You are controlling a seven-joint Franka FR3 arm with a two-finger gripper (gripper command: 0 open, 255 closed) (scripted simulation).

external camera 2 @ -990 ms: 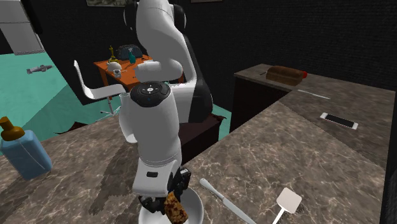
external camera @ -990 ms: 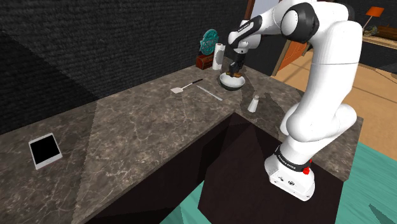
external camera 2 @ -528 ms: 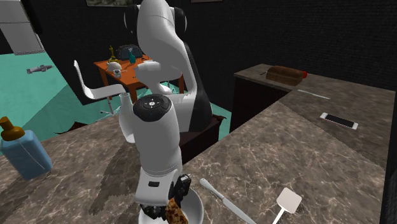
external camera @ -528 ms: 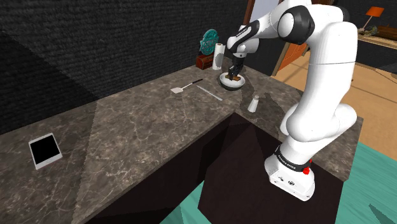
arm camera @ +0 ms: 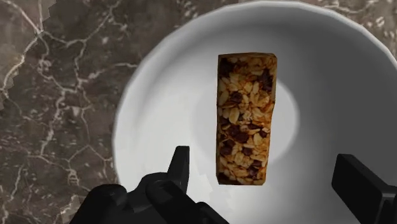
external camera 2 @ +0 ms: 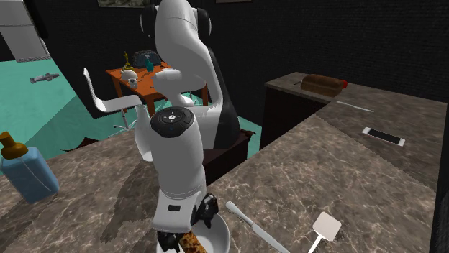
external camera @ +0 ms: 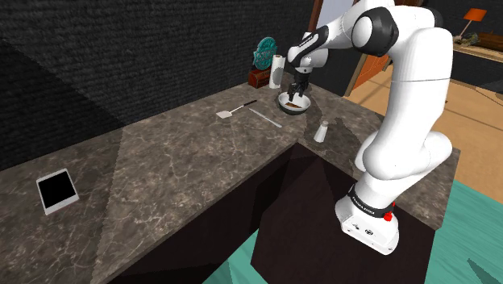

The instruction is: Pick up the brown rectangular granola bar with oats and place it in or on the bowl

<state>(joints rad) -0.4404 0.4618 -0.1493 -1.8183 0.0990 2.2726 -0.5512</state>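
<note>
The brown oat granola bar (arm camera: pixel 247 118) lies flat inside the white bowl (arm camera: pixel 159 95), free of both fingers. My black gripper (arm camera: pixel 270 178) hovers just above it, open, with its fingers standing wide on either side of the bar's near end. In the shoulder view the gripper (external camera: pixel 300 87) hangs over the bowl (external camera: pixel 285 106) at the counter's far end, and the bar (external camera: pixel 295 102) shows as a brown patch inside. In the second exterior view the bar (external camera 2: pixel 191 244) rests in the bowl (external camera 2: pixel 219 231) below the gripper (external camera 2: pixel 188 226).
A white spatula (external camera: pixel 228 113) and a long utensil (external camera: pixel 264 118) lie beside the bowl on the marble counter. A small shaker (external camera: pixel 321 131) stands near the counter's inner corner, a white roll (external camera: pixel 276 71) behind the bowl, a tablet (external camera: pixel 57 191) far off. A blue bottle (external camera 2: pixel 27 172) stands at the second exterior view's left.
The gripper came down over the bowl and its fingers opened. The bar, held upright before, now lies flat in the bowl.
</note>
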